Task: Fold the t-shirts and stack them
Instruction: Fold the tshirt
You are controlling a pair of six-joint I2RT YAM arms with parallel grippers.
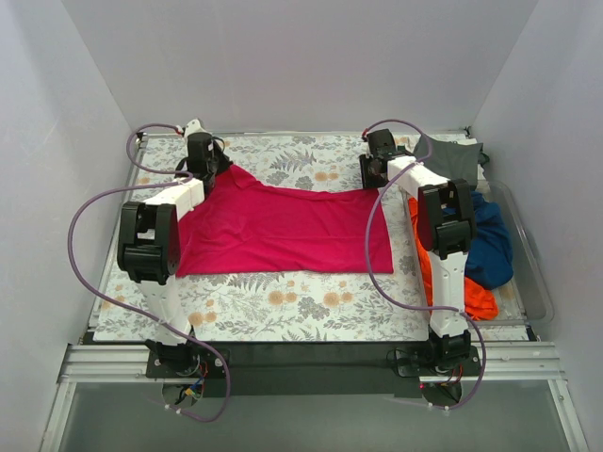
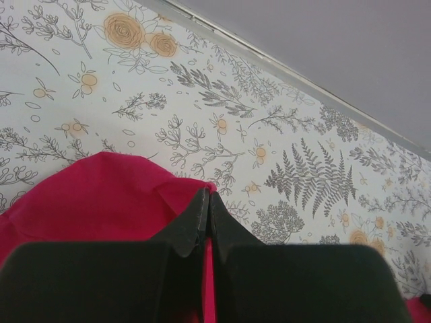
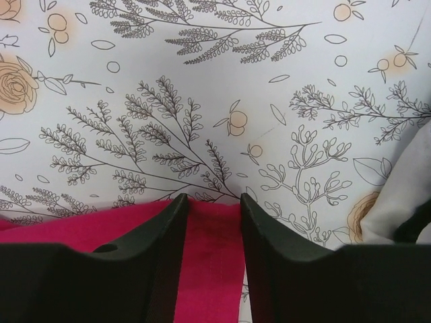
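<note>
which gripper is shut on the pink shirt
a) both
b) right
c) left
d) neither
c: the left gripper has its fingers pressed together on the pink shirt, while the right gripper stands open with the shirt's edge between its fingers.

Shows right gripper [image 3: 213, 200] at bottom edge, black fingers [image 3: 151, 259] parted with a clear gap. Straddles the far edge of magenta t-shirt [image 3: 210, 269], pink cloth filling the gap and running off left as a low band. Beyond that, floral tablecloth [image 3: 202, 81], lying flat, printed with grey ferns and orange roses. At right edge, pale grey shape [image 3: 397, 195] over the tablecloth, blurred, can't tell what.
</note>
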